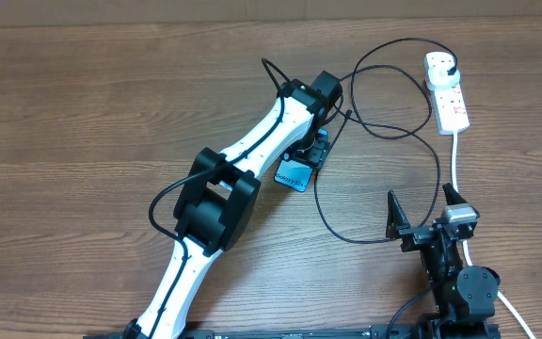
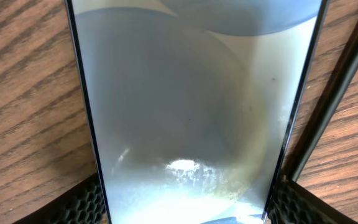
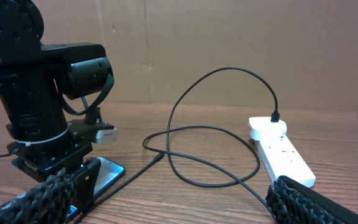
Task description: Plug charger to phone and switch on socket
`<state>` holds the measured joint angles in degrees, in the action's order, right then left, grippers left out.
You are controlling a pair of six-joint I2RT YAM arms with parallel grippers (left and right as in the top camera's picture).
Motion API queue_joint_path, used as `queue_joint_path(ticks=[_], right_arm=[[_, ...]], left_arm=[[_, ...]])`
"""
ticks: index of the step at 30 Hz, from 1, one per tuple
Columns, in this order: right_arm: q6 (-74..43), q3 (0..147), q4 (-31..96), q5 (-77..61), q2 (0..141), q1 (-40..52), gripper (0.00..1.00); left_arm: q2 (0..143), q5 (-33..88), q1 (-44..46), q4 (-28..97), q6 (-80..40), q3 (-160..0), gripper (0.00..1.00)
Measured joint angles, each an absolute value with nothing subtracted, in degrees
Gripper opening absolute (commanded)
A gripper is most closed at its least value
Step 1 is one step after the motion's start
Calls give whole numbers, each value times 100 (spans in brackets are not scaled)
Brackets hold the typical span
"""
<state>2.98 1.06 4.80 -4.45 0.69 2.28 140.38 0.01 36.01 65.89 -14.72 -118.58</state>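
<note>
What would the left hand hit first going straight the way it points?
The slim rectangular smartphone with a pale blue-grey screen, lying under the left hand, between its fingers; whether they touch is unclear.

Brown wood-grain table (evenly lit); plain tan wall behind.

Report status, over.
Left gripper straddles phone, grip unclear. Right gripper open, empty. Charger cable in power strip, lies close beside phone.

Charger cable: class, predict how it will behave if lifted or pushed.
Likely floppy: the charger cable lies in loose loops. Probably light, being thin. One end looks plugged into the socket, so pulling may drag that.
</note>
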Motion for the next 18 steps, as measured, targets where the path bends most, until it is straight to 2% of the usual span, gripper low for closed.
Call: queue_joint_path(ticks=[18], right_arm=[[298, 106, 478, -445, 69, 228, 100]], left_arm=[[14035, -3, 3592, 6589, -1767, -11858, 67]])
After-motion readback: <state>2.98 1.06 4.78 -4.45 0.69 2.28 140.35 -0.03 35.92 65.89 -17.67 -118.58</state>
